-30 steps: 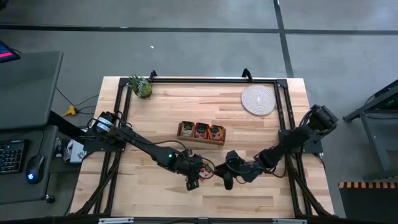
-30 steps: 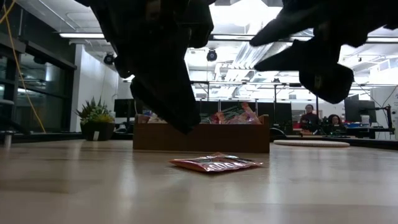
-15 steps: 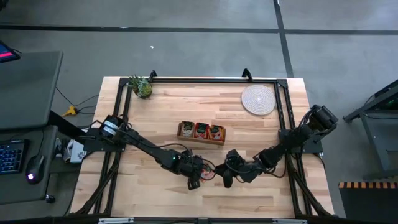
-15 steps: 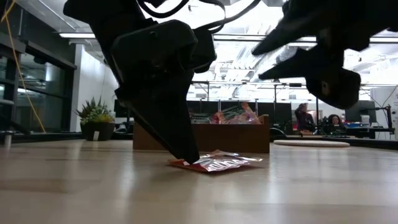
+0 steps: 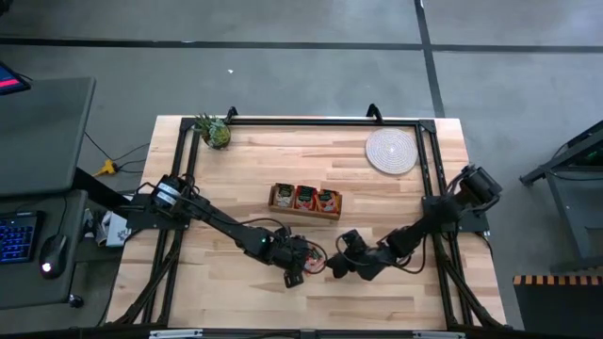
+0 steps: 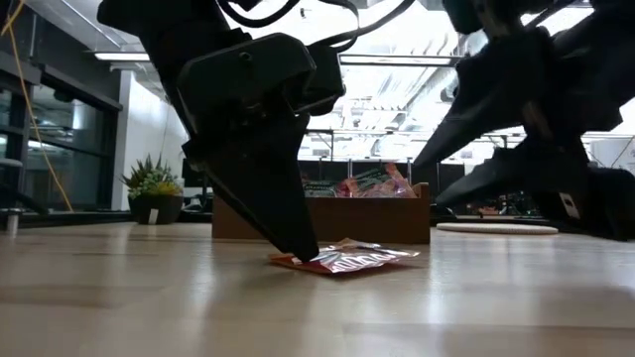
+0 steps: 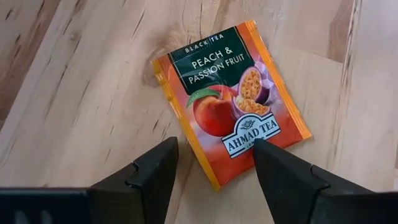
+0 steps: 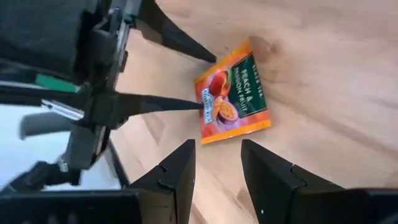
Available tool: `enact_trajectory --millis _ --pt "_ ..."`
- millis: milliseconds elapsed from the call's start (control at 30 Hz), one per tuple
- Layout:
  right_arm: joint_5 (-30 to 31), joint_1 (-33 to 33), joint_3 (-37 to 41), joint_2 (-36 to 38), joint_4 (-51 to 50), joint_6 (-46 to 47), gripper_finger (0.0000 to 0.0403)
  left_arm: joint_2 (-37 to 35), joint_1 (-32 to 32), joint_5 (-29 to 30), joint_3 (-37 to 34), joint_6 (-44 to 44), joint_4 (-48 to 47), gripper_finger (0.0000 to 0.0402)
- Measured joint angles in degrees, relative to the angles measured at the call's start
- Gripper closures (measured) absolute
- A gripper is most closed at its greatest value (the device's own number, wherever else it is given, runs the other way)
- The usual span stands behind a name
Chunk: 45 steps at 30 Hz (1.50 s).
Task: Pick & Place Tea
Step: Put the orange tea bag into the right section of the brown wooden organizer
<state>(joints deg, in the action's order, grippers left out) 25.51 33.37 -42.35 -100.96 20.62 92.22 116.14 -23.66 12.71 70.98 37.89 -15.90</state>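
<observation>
One tea sachet [image 5: 314,261], orange with a green label and a peach picture, lies flat on the wooden table [image 7: 233,106] [image 8: 233,93]. My left gripper [image 5: 301,270] is open and points down at it. Its fingertips [image 7: 214,152] stand on either side of the sachet's nearest corner. My right gripper [image 5: 337,266] is open, just to the sachet's right, hovering low and aimed at it [image 8: 217,155]. More sachets stand in the long wooden box [image 5: 305,200]. My left gripper comes from above, slanting down. One fingertip [image 6: 303,253] meets the sachet's edge beside the corner [image 7: 252,158]; the other fingertip [image 7: 163,155] stands on bare wood next to it. The sachet lies on the table, not pinched.
The wooden box [image 6: 322,218] sits behind the sachet toward the far edge. A round woven mat [image 5: 391,151] lies at the far right, a small potted plant [image 5: 215,132] at the far left. Black frame rails run along the table's sides.
My left gripper has come down from above the table until a fingertip reached the sachet's end, then held still. My right gripper has dropped lower and turned its fingers toward the sachet. The sachet has stayed in place.
</observation>
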Motion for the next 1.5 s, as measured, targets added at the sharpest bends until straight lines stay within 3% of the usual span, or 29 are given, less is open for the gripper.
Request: enact_trajectory --millis 333,700,1167,1500 --pt "-7.1 -1.58 -4.95 -5.55 -4.03 8.56 0.0276 0.0 0.0 0.05 -0.04 0.13 -0.02 0.0193" --pt "-7.02 -5.12 -10.56 -7.72 -14.81 11.02 0.0276 0.0 0.02 -0.37 -0.07 1.4 -0.01 0.0193" --pt "-7.25 -6.89 -10.62 -7.63 -18.4 12.01 0.0276 -0.02 0.04 -1.44 -0.11 1.43 0.77 0.0193" --pt "-8.32 -9.06 -10.35 -7.73 -14.93 8.91 0.0276 -0.04 0.06 -1.7 -0.15 1.44 1.12 0.0193"
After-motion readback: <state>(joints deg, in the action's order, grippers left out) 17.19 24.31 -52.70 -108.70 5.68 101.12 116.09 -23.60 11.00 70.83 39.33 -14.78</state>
